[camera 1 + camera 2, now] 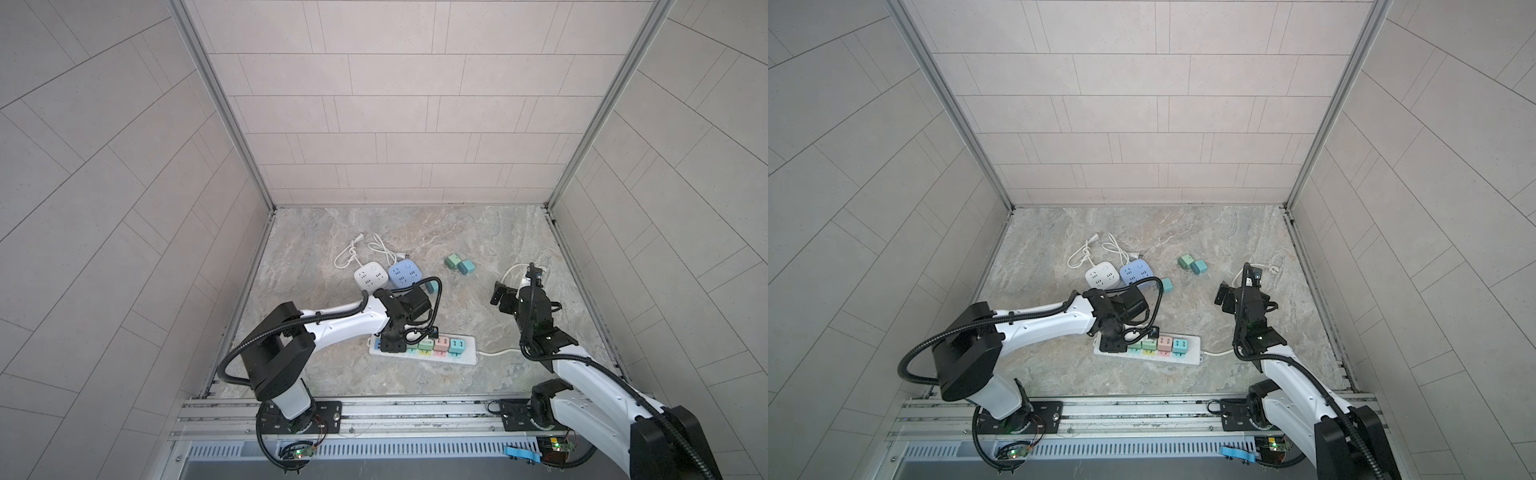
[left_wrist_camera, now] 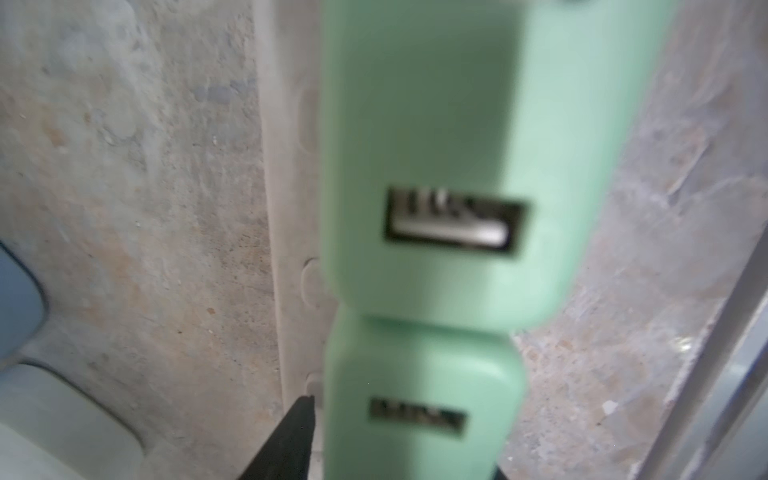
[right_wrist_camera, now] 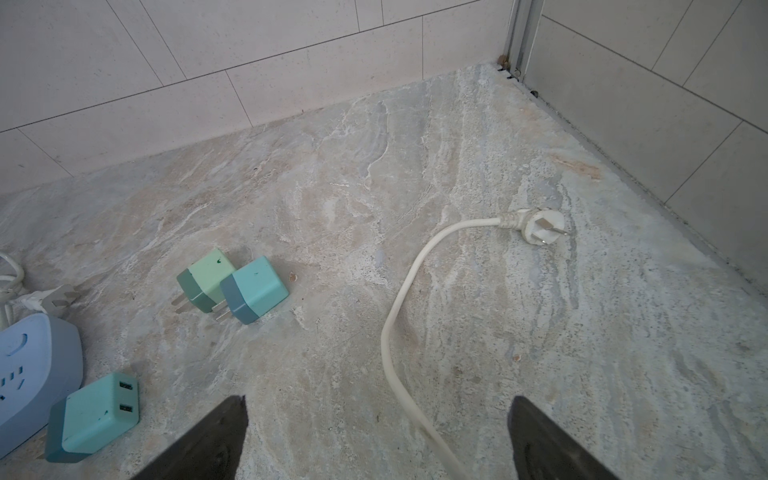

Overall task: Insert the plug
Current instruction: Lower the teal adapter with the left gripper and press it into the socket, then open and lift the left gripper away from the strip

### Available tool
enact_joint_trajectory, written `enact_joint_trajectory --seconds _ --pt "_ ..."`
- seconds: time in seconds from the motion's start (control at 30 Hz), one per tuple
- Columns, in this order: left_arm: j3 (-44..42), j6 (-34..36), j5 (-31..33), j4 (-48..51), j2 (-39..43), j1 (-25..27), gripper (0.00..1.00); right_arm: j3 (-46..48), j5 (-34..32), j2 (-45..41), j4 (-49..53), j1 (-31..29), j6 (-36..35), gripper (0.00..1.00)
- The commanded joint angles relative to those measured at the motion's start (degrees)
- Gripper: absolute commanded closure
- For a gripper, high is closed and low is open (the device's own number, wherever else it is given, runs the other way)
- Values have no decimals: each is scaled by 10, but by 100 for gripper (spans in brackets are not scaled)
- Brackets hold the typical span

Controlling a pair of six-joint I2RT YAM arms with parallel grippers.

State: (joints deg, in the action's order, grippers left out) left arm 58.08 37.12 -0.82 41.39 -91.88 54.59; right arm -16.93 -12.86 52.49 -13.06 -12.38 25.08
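Note:
A white power strip (image 1: 469, 354) (image 1: 1192, 354) lies near the front of the stone floor and carries a row of green, pink and blue plugs. My left gripper (image 1: 392, 344) (image 1: 1113, 344) points down over its left end. In the left wrist view, a blurred mint-green plug (image 2: 419, 374) stands on the strip (image 2: 291, 208) between the fingers. A slim gap separates one fingertip (image 2: 301, 415) from it, so the gripper (image 2: 403, 440) is open. My right gripper (image 3: 378, 399) (image 1: 515, 289) hovers wide open and empty above the floor on the right.
A loose green plug (image 3: 205, 278) and two teal plugs (image 3: 254, 289) (image 3: 97, 415) lie on the floor. White (image 1: 371, 278) and blue (image 1: 405, 274) cube sockets sit behind the left arm. The strip's white cord (image 3: 399, 316) ends in a three-pin plug (image 3: 540, 226) by the right wall.

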Motion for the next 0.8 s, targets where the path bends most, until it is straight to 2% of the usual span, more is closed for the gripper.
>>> enact_joint_trajectory --seconds 0.0,0.17,0.27,0.33,0.37,0.47,0.5,0.6,0.7,0.77 --pt "-23 3 29 -46 70 -2 26 -7 -4 -9 -5 -3 1 0" --pt "-86 -30 86 -156 208 -2 20 -8 -4 -9 -4 -4 1 0" --pt "-145 -84 162 -254 304 -1 15 -8 -4 -9 -4 -3 1 0" --pt "-195 -163 220 -341 373 -2 2 -8 -4 -8 -4 -3 1 0" --pt "-217 -213 252 -383 400 -3 0 -8 -4 -8 -3 -3 1 0" --pt "-261 -366 323 -409 470 -19 0 -8 -7 -8 -2 -3 3 0" --pt "-282 -413 324 -420 502 -29 0 -10 -10 -8 0 -3 4 0" --pt "-346 -485 304 -478 551 -40 0 -21 -49 -2 26 -3 24 0" --pt "-392 -500 288 -503 590 -41 0 -40 -103 10 72 -3 58 0" --pt "-430 -468 289 -527 608 -41 0 -43 -106 13 78 -3 62 0"
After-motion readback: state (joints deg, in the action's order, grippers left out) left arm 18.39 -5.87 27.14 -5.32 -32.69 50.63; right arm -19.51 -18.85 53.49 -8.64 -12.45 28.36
